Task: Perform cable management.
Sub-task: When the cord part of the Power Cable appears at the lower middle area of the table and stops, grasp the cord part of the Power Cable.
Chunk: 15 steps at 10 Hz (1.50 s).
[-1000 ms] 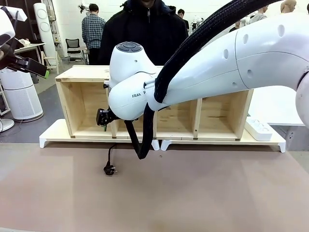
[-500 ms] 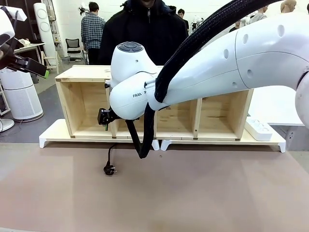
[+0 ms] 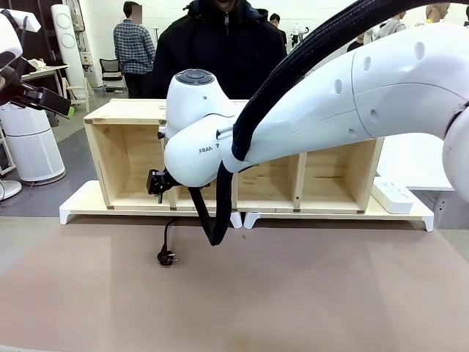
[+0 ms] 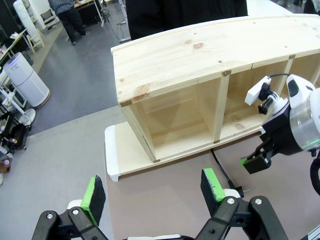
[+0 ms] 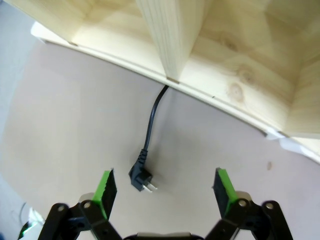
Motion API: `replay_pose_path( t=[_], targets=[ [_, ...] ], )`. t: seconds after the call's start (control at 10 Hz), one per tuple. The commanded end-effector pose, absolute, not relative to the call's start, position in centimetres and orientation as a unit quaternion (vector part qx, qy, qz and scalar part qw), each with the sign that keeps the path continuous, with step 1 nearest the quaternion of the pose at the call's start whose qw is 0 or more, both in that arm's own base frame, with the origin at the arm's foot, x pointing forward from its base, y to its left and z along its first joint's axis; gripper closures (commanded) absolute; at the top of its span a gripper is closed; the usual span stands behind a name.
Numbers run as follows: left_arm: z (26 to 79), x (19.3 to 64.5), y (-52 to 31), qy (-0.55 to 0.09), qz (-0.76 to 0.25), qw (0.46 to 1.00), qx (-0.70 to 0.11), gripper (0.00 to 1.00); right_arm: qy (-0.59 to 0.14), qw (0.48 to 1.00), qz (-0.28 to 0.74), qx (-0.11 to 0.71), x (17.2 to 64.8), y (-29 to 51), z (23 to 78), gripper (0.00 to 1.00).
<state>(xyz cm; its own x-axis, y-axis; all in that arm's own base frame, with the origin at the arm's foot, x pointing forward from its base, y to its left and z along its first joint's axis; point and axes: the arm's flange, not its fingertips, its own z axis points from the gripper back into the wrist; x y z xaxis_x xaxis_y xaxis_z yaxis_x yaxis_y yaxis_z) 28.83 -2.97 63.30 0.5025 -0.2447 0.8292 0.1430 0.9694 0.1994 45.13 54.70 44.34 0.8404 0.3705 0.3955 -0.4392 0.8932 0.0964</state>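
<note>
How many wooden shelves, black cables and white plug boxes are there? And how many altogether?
Wooden shelf unit: 1
Black cable: 1
White power strip: 1
Total: 3

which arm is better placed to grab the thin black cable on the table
Right: the right gripper hangs open above the plug of the thin black cable; the left gripper sits farther off.

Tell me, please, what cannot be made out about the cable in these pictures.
- Right wrist view: the cable vanishes under the shelf unit; its far end is hidden.
- Front view: the right arm covers the shelf's middle compartments.
- Left wrist view: a finger of the left gripper covers part of the plug.
</note>
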Motion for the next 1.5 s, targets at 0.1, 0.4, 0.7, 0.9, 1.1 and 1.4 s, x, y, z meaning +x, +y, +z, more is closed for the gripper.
replay_pose_path(
  t=[0.1, 0.4, 0.7, 0.9, 1.1, 1.4],
  targets=[
    [63.3, 29.0, -2.9, -0.490, -0.111, 0.863, 0.053, 0.00, -0.201, 0.956, 0.201, 0.077, 43.0, 56.4, 41.9, 0.00],
    [63.3, 29.0, -2.9, -0.490, -0.111, 0.863, 0.053, 0.00, -0.185, 0.957, 0.209, 0.079, 43.6, 57.8, 39.2, 0.00],
    [63.3, 29.0, -2.9, -0.490, -0.111, 0.863, 0.053, 0.00, -0.183, 0.960, 0.194, 0.083, 45.7, 58.7, 36.3, 0.00],
    [63.3, 29.0, -2.9, -0.490, -0.111, 0.863, 0.053, 0.00, -0.171, 0.963, 0.192, 0.085, 46.5, 59.7, 35.2, 0.00],
    [63.3, 29.0, -2.9, -0.490, -0.111, 0.863, 0.053, 0.00, -0.162, 0.967, 0.175, 0.089, 47.0, 60.1, 34.1, 0.00],
    [63.3, 29.0, -2.9, -0.490, -0.111, 0.863, 0.053, 0.00, -0.140, 0.975, 0.153, 0.084, 47.5, 60.2, 32.0, 0.00]
  ],
)
